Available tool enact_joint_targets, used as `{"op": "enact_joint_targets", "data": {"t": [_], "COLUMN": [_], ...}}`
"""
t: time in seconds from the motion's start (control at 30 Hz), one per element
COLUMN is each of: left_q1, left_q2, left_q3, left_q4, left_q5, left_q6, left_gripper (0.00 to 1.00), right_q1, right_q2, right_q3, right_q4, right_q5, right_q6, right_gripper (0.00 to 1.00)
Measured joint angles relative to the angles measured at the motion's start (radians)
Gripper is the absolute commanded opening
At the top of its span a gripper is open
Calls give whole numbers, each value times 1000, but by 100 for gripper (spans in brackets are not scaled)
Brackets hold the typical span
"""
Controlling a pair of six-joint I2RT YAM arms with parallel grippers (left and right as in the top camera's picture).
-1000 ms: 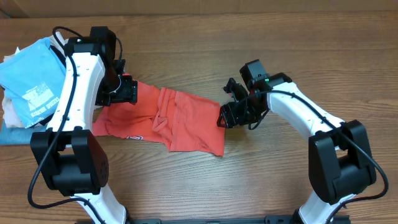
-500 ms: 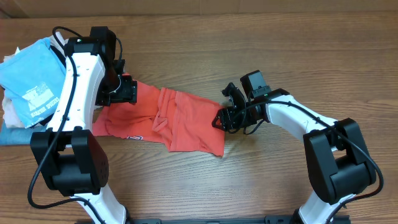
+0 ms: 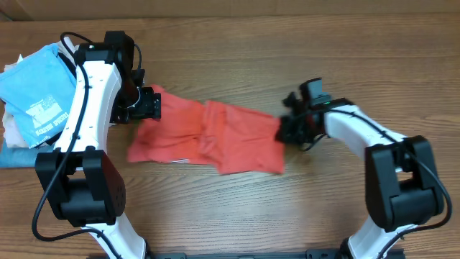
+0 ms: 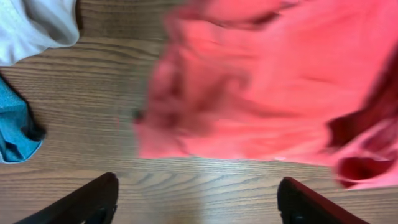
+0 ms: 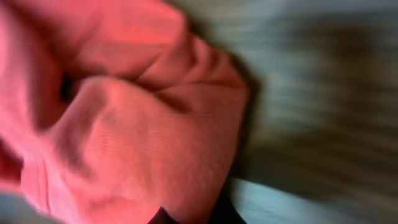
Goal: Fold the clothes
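Observation:
The clothes, a crumpled coral-red T-shirt [image 3: 208, 133], lie across the middle of the wooden table. My right gripper [image 3: 286, 129] is shut on the shirt's right edge. In the right wrist view, bunched red fabric [image 5: 124, 124] fills the frame above the right gripper [image 5: 193, 214]. My left gripper [image 3: 152, 104] sits at the shirt's upper left end. In the left wrist view, the left gripper [image 4: 198, 186] stands wide open over bare wood, with the blurred shirt [image 4: 261, 81] just beyond its fingertips. The neck tag is hidden.
A light blue folded shirt [image 3: 36, 93] tops a pile of garments at the table's left edge, behind the left arm. A white cloth [image 4: 37, 25] and a blue cloth [image 4: 15, 130] from that pile show at the left of the left wrist view.
My right gripper shut on the shirt's right edge and moved right, dragging the whole shirt rightward. The left arm stayed in place and its jaws widened a little.

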Motion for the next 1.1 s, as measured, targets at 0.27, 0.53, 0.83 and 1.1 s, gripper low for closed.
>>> {"op": "enact_joint_targets", "data": {"t": [0.27, 0.53, 0.83, 1.1], "left_q1": [0, -1, -3, -29], "left_q2": [0, 0, 1, 45], "left_q3": [-39, -244, -384, -428], "left_q4": [109, 338, 534, 587], "left_q5": [105, 180, 254, 342], "left_q6": [24, 81, 117, 133], "left_gripper": [99, 100, 99, 43], "right_q1": [-82, -81, -81, -81], "right_q2": [0, 0, 0, 0], "right_q3": [31, 31, 32, 32], "right_q4": [-36, -41, -48, -57], "right_q5": [72, 77, 77, 80], "right_q6": [-40, -45, -47, -48], "right_gripper": [23, 23, 23, 23]}}
